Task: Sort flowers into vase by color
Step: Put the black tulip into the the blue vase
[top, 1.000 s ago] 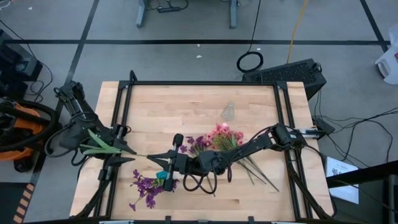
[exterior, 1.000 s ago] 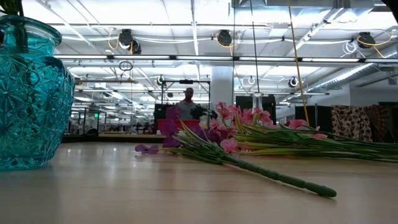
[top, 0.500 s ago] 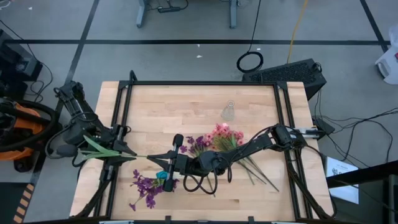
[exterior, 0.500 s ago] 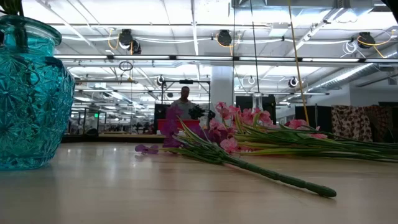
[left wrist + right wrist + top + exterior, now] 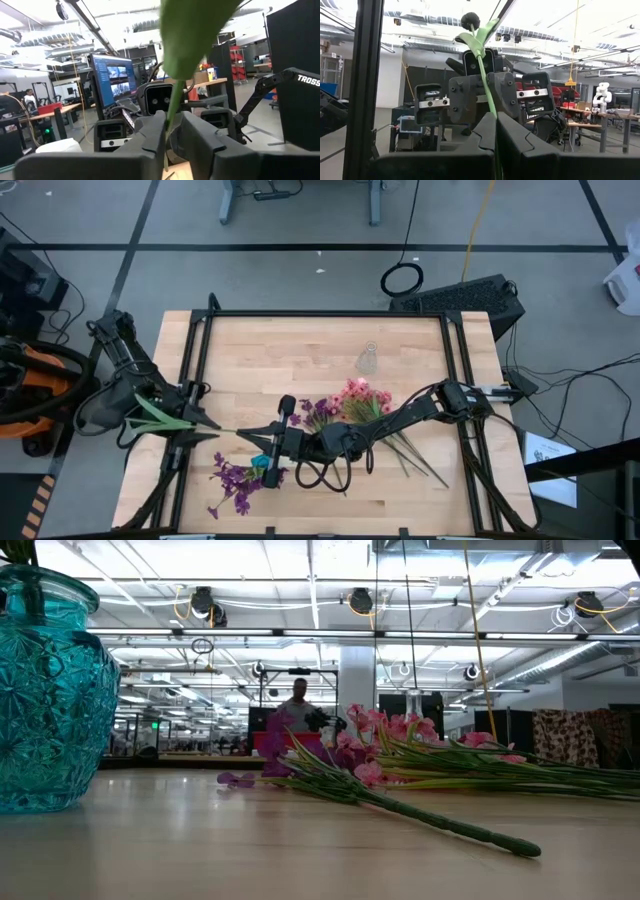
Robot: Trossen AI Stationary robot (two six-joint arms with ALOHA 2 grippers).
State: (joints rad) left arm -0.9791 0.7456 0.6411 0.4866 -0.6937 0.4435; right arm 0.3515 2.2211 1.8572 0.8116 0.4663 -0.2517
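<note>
Flowers with one long green stem (image 5: 228, 430) are stretched between the two arms, above the surface. The left end effector (image 5: 207, 425) is nearly closed on the leafy end of that stem, and its green leaves (image 5: 155, 412) fan out behind its fingers. The right end effector (image 5: 245, 432) is pinched tight on the other end of the same stem, tip to tip with the left one. Just under the right end effector stands a blue vase (image 5: 52, 690) with purple flowers (image 5: 233, 480) spilling out beside it. Pink flowers (image 5: 357, 396) and a few more purple ones lie in a pile near the middle of the wooden surface (image 5: 300, 350), under the right arm. A small clear vase (image 5: 368, 359) stands behind them, well apart.
</note>
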